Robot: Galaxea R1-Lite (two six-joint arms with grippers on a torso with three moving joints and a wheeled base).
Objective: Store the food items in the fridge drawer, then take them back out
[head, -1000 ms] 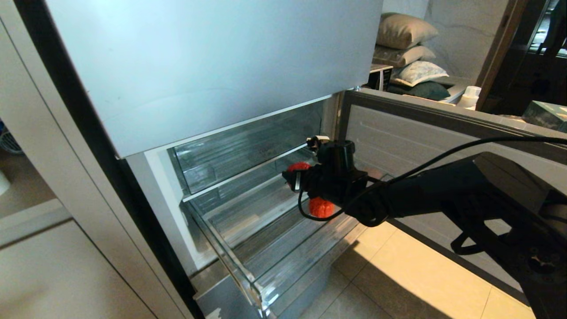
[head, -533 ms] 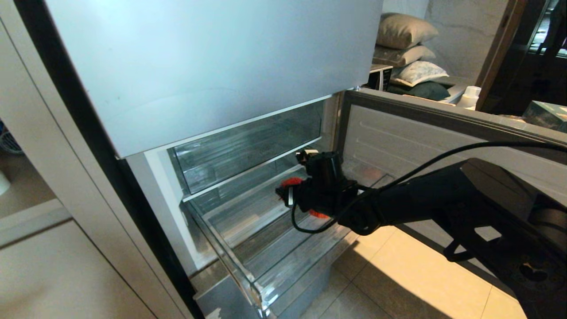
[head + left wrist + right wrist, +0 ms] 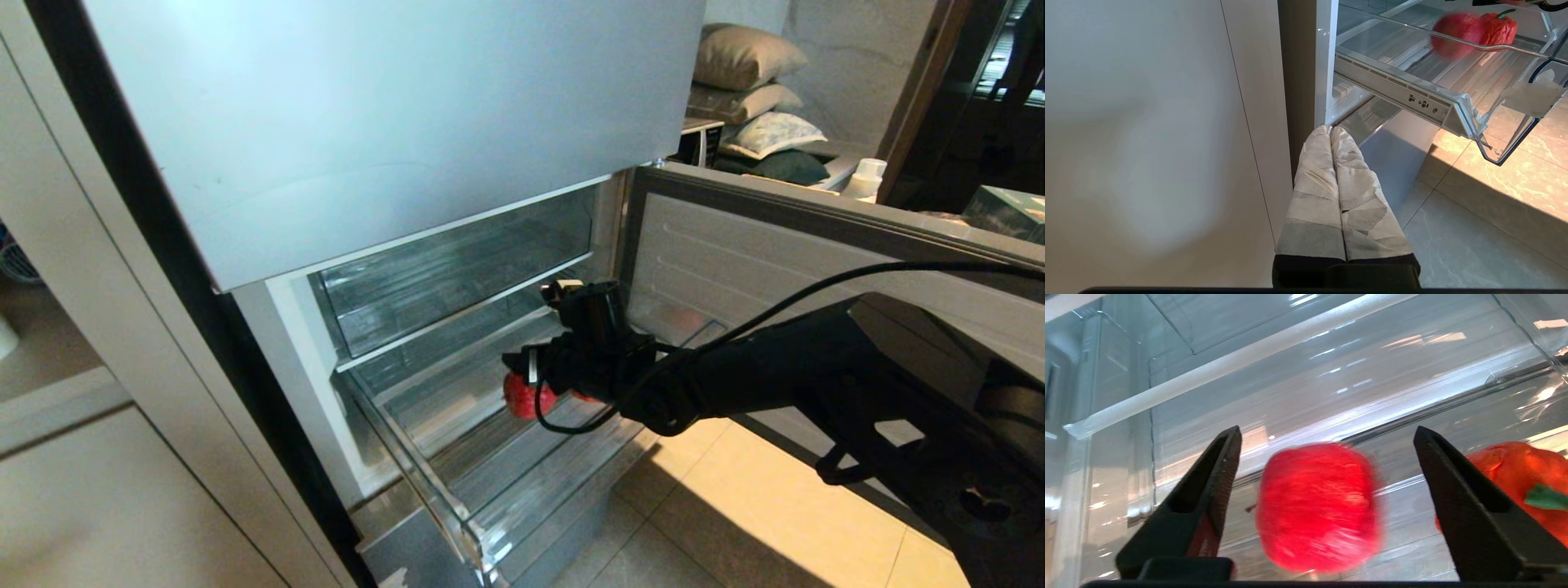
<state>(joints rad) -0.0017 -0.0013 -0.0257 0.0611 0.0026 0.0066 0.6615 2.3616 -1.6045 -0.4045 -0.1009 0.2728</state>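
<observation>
Red and blurred, a round food item (image 3: 1318,506) sat free between the right gripper (image 3: 1327,457)'s jaws, which had spread wide and no longer touched it; a moment earlier they had held it. It lay in the fridge drawer (image 3: 457,523) beside a red pepper (image 3: 1519,469). Storing looked nearly done. The left gripper (image 3: 1336,139), pressed shut, hung by the fridge.

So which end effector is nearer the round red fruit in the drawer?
Right. The right end effector is open right over the round red fruit; the left end effector sits outside, below the fridge drawer.
</observation>
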